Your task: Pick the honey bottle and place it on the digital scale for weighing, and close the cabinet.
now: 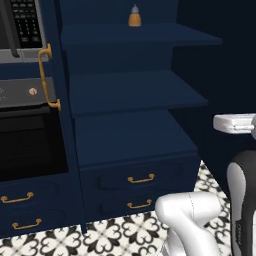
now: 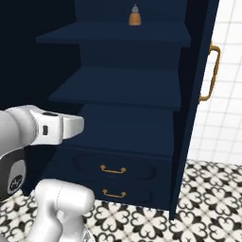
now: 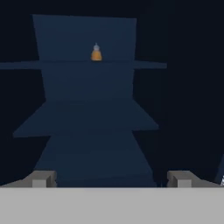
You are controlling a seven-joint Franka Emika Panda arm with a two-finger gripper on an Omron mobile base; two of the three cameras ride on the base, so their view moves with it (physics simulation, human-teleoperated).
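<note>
The fingers stand wide apart, empty, facing the open cabinet, where apparently an orange bottle sits.

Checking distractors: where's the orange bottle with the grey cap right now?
The orange bottle stands upright on the cabinet's top shelf, near the back and roughly centred, alone there; the hand view faces it from a distance.

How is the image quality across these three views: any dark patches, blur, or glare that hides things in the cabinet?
Left base view: sharp; cabinet shelves evenly lit, right side falls into near-black. Right base view: sharp, white tiled wall bright, no glare; orange bottle clear. Hand view: soft and blurry, dark at both sides, the orange bottle a small smear.
</note>
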